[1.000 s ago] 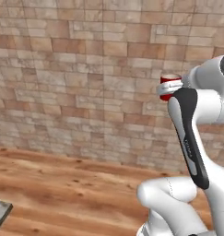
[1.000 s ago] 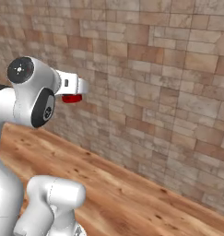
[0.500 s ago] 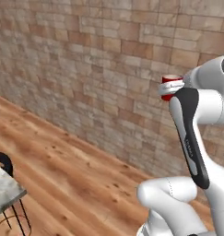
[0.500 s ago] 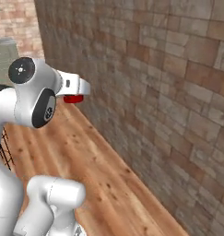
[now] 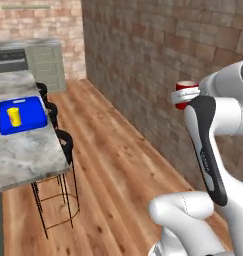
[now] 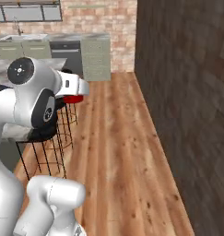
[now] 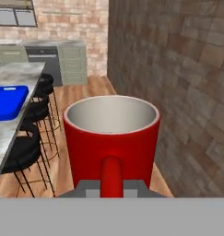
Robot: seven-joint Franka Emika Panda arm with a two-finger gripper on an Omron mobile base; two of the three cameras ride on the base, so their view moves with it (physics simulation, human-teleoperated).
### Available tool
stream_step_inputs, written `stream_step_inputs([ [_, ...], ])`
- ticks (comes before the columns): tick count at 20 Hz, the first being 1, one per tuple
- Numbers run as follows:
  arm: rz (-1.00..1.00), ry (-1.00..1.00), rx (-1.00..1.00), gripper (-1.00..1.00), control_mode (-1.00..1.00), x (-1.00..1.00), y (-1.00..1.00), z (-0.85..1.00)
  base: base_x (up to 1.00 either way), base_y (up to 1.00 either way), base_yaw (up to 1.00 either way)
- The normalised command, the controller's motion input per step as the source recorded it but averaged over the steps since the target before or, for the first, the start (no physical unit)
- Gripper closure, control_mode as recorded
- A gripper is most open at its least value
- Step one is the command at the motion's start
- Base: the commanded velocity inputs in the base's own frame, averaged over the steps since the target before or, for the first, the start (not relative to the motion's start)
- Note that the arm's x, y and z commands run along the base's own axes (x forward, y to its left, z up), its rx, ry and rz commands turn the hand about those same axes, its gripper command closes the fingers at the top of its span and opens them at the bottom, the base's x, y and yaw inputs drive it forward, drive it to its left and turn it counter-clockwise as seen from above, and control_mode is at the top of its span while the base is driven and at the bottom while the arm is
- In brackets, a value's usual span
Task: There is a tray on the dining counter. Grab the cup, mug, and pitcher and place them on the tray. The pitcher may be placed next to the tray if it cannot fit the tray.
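My gripper (image 7: 111, 187) is shut on the handle of the red mug (image 7: 111, 133), which stands upright and empty in front of the hand. The mug (image 5: 185, 93) hangs high beside the brick wall, well to the right of the dining counter (image 5: 23, 150). On that counter lies the blue tray (image 5: 32, 114), and the yellow cup (image 5: 14, 116) stands upright on it. In the hand view the tray (image 7: 7, 102) is far left of the mug. From the right base view a sliver of the mug (image 6: 73, 98) peeks out under the white hand. The pitcher is out of view.
Black round stools (image 5: 63, 141) line the counter's right edge. A brick wall (image 5: 158, 60) runs along the right, with a strip of wooden floor (image 5: 118, 165) between it and the stools. Grey cabinets (image 6: 95, 57) stand at the far end.
The whole picture has swung round, so the base has turned. The bare brick wall has given way to the dining counter, tray and stools. The mug stays in the shut gripper.
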Motion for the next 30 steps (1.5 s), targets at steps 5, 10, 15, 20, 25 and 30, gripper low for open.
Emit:
stream_step_inputs([
  [5, 0.00, 0.00, 0.00, 1.00, 1.00, 0.00, 0.00, 0.00, 0.03, -0.55, 0.72],
  [10, 0.00, 0.00, 0.00, 1.00, 1.00, 0.00, 0.00, 0.00, 0.00, -0.88, 0.60],
  [15, 0.00, 0.00, 0.00, 1.00, 1.00, 0.00, 0.00, 0.00, 0.02, -1.00, 0.49],
  [20, 0.00, 0.00, 0.00, 1.00, 1.00, 0.00, 0.00, 0.00, 0.49, -0.78, 0.51],
  [25, 0.00, 0.00, 0.00, 1.00, 1.00, 0.00, 0.00, 0.00, 1.00, -0.19, 0.50],
  [30, 0.00, 0.00, 0.00, 1.00, 1.00, 0.00, 0.00, 0.00, 0.79, -0.41, 0.65],
])
